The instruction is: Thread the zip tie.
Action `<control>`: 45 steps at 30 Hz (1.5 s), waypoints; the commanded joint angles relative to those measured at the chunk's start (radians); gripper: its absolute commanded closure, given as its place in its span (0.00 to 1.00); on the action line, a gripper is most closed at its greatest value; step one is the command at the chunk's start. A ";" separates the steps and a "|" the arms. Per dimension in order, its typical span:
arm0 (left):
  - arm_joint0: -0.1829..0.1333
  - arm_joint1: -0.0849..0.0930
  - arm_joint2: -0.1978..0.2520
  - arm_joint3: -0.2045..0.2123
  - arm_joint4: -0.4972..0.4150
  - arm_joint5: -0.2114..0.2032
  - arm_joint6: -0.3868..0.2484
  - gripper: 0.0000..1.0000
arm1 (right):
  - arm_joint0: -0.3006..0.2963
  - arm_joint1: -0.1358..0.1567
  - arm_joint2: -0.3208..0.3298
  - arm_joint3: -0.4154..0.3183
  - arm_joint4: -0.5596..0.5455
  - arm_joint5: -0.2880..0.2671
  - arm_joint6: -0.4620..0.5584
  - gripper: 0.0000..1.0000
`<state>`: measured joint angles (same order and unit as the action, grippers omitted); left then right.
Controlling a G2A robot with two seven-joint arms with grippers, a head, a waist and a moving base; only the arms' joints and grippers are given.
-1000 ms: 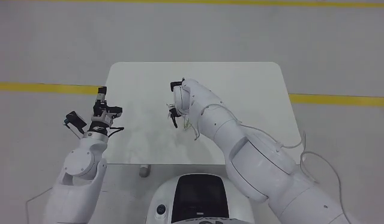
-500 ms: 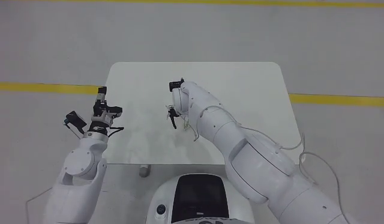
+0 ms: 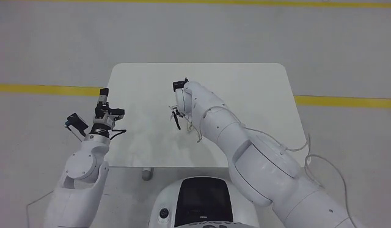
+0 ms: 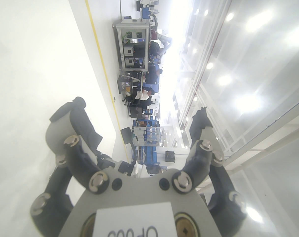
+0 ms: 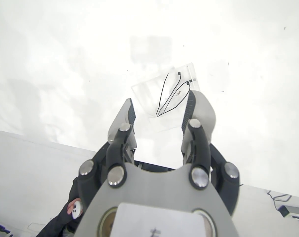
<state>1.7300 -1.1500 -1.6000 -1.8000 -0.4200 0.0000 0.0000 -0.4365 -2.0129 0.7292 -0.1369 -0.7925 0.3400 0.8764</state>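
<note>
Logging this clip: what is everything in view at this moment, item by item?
zip ties: four, black, lying unlooped on the clear plastic sheet.
clear plastic sheet: one, transparent, flat on the table.
table: one, white, in front of the robot.
floor lines: two, yellow, one beyond the table, one running under it.
left gripper: one, grey and black, open and empty, at the table's left edge.
right gripper: one, grey and black, open and empty, above the zip ties.
</note>
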 commanded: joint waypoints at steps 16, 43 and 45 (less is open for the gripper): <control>0.000 0.000 0.000 0.000 0.000 0.000 0.000 0.00 | -0.023 -0.002 -0.033 0.021 0.035 0.000 -0.015 0.83; 0.000 0.000 0.000 0.000 0.000 0.000 0.000 0.00 | -0.027 -0.006 -0.036 0.094 0.046 0.000 -0.056 0.87; 0.000 0.000 0.000 0.000 0.000 0.000 0.000 0.00 | -0.028 -0.008 -0.036 0.096 0.042 0.000 -0.058 0.87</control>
<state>1.7300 -1.1500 -1.6000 -1.8000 -0.4200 0.0000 0.0000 -0.4634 -2.0198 0.6933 -0.0417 -0.7482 0.3400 0.8199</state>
